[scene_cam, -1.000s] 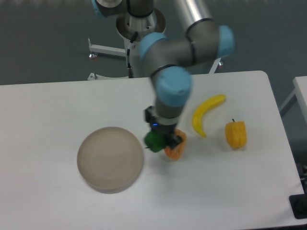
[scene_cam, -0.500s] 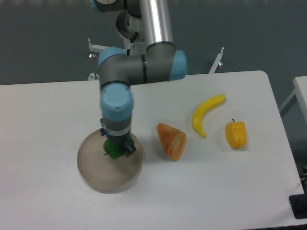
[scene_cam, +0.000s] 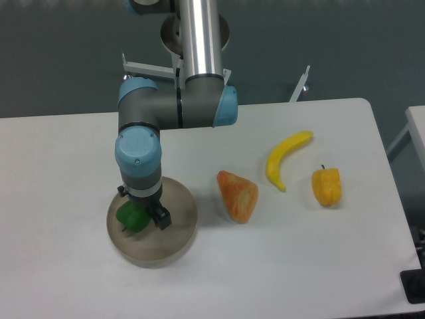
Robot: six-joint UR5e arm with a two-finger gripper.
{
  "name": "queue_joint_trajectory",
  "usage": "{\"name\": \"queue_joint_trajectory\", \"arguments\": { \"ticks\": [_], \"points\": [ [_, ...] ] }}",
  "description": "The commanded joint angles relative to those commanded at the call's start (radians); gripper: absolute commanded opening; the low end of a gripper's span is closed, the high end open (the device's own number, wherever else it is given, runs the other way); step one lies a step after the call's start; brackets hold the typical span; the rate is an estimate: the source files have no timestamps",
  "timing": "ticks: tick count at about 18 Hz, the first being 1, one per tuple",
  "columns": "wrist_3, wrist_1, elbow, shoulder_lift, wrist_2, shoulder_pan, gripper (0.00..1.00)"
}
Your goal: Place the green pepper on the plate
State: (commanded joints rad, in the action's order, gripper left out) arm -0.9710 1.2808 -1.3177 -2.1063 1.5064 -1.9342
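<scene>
While my tool (scene_cam: 141, 218) grips the green pepper (scene_cam: 132, 218) over the plate (scene_cam: 179, 229), releasing high could roll it off.

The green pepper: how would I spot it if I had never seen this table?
Find the round beige plate at the table's left. The green pepper is over its left part, at the arm's tool. It is the only green item; the other pepper is yellow-orange.
</scene>
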Motion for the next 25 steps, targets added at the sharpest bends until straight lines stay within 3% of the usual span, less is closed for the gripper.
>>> {"name": "queue_joint_trajectory", "arguments": {
  "ticks": [3, 5, 7, 9, 13, 17, 25],
  "points": [
    [-0.053, 0.005, 0.005, 0.041, 0.002, -0.093, 1.00],
    [-0.197, 0.006, 0.018, 0.049, 0.020, -0.161, 1.00],
    [-0.308, 0.061, 0.060, 0.051, 0.032, -0.256, 1.00],
    [-0.362, 0.115, 0.096, 0.037, 0.043, -0.299, 1.00],
    [-0.481, 0.123, 0.130, 0.009, 0.107, -0.354, 1.00],
    [-0.547, 0.120, 0.143, -0.032, 0.089, -0.403, 1.00],
    [-0.580, 0.117, 0.146, -0.040, 0.029, -0.428, 1.00]
  ]
}}
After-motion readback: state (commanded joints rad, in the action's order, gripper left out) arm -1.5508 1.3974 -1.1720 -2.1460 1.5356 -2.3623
